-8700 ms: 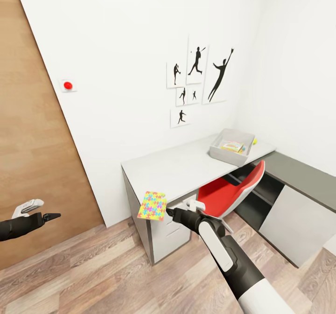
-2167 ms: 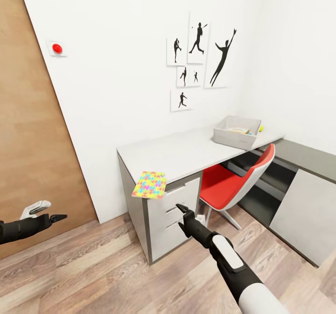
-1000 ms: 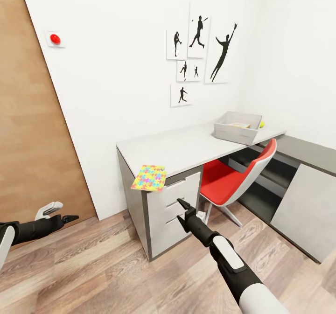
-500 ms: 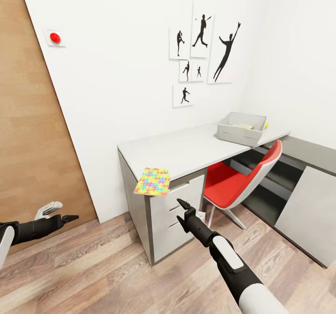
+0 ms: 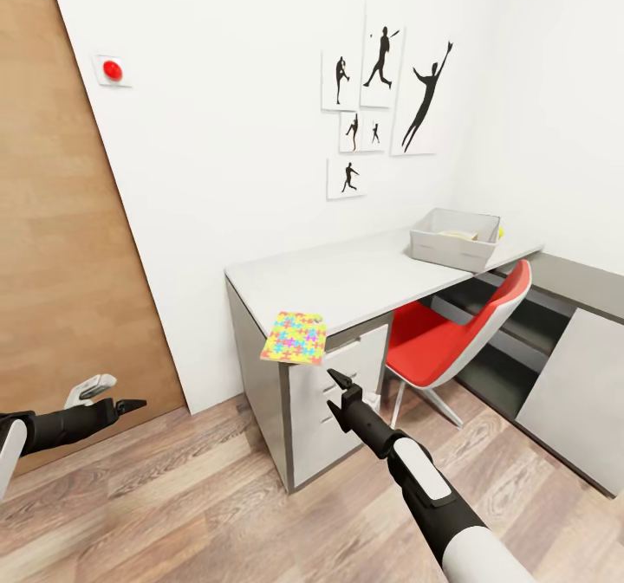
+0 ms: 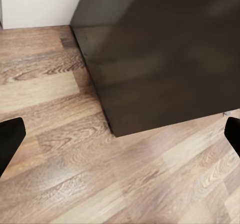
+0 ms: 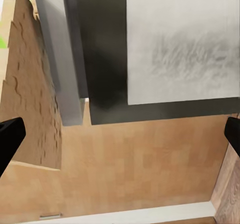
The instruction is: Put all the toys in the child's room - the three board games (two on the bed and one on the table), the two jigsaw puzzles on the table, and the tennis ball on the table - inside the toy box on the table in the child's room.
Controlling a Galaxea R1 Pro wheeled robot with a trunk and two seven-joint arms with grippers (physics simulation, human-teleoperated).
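Note:
A jigsaw puzzle [image 5: 295,338] in yellow, green, pink and blue lies on the near front corner of the white table [image 5: 347,275], hanging over its edge. The light-grey toy box [image 5: 455,238] stands at the table's far right end with something colourful inside. The yellow tennis ball [image 5: 500,233] peeks out behind it. My right gripper [image 5: 336,385] [image 7: 120,139] is open and empty, just below the puzzle, in front of the drawers. My left gripper [image 5: 130,406] [image 6: 120,139] hovers open over the floor at the far left. The board games and the bed are out of view.
A red chair [image 5: 442,332] is tucked under the table. A low cabinet with a dark grey top [image 5: 572,281] runs along the right wall. Grey drawer fronts [image 5: 342,401] face me. A wooden door [image 5: 61,219] stands at the left, over wooden floor [image 5: 217,505].
My right gripper, which held the puzzle 8.7 s ago, has let it go on the table's corner and dropped below the edge. The camera has since shifted slightly; the arms hold still.

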